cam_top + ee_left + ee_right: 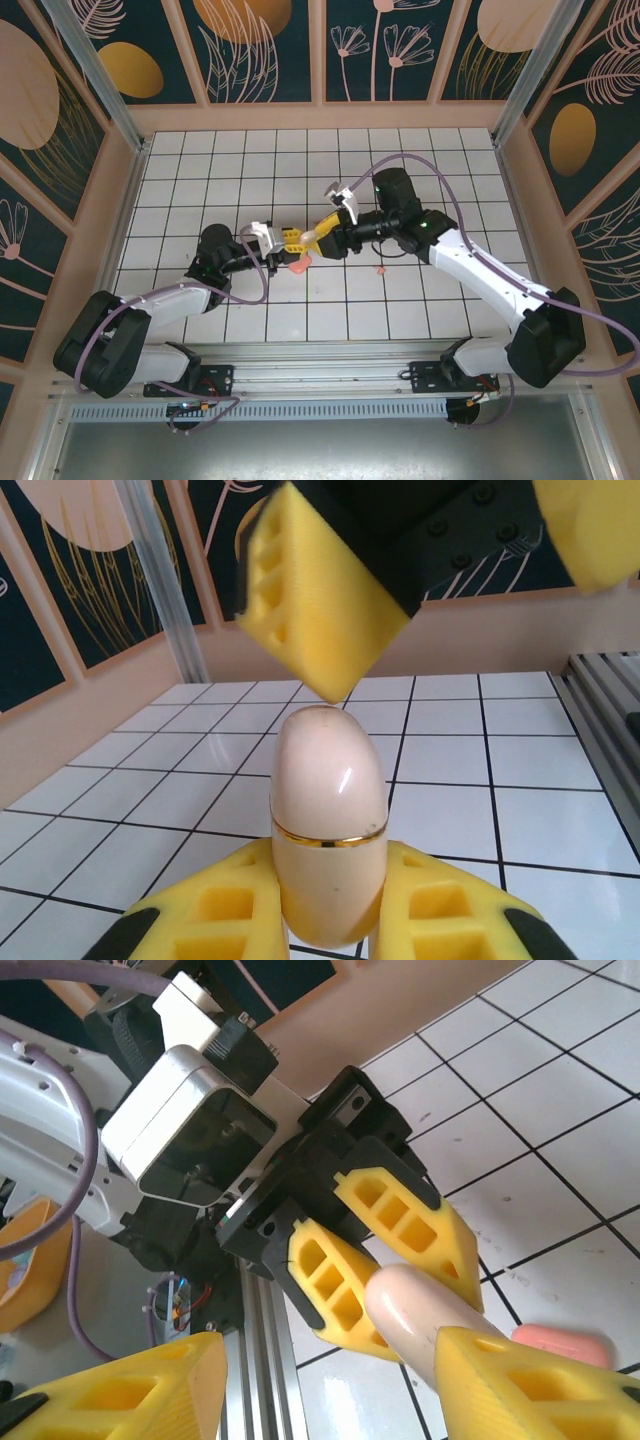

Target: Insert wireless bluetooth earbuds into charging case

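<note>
White tiled desk (427, 191): left hand (288, 239) clamped tight on beige charging case (328, 810); right hand (322, 226) half open, one fingertip at the case's rounded top.

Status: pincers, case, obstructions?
Left pincer shut on beige case, lid closed. Right pincer open, one fingertip at its top. Pink earbud loose on tiles, not in the way.

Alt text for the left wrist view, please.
The left gripper grips the base of a closed beige charging case between its yellow fingers. A yellow finger of the right gripper sits right at the case's rounded tip, over a white tiled table.
</note>
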